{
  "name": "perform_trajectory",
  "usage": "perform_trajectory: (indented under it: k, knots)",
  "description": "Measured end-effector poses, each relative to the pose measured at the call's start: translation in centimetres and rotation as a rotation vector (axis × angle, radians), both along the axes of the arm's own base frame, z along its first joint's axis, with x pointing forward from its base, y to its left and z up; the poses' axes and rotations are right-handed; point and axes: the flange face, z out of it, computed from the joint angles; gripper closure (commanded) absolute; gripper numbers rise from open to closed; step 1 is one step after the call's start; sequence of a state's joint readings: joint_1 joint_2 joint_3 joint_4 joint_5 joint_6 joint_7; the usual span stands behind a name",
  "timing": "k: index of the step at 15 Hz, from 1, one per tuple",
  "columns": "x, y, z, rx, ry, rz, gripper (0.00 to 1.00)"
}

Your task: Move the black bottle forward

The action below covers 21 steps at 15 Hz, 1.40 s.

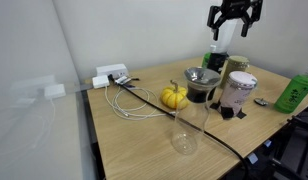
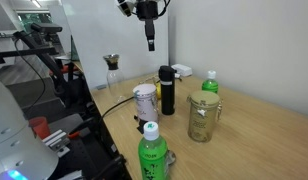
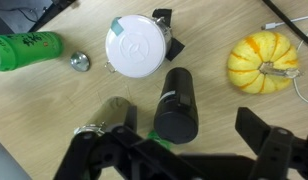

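Note:
The black bottle stands upright on the wooden table, between a white-lidded cup and a clear jar. In the wrist view the black bottle is seen from above, just below the white-lidded cup. My gripper hangs high above the bottle, open and empty. It also shows in an exterior view. In the wrist view the open fingers flank the bottle's top from well above. In that exterior view the bottle is in plain view beside the white-lidded cup.
A small pumpkin, a green labelled bottle, a metal-rimmed jar and a small metal cap surround the bottle. A clear glass carafe with a dark collar and metal funnel top, and white cables are on the table.

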State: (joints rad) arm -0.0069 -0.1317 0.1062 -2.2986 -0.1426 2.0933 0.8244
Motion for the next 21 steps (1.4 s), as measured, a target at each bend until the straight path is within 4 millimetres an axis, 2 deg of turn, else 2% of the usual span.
perform_trajectory:
  k: [10,21]
  knots:
    - [0.1,0.1,0.0,0.002,-0.004,-0.014,0.0]
    - [2.8,0.8,-5.3,0.007,-0.107,-0.246,0.0]
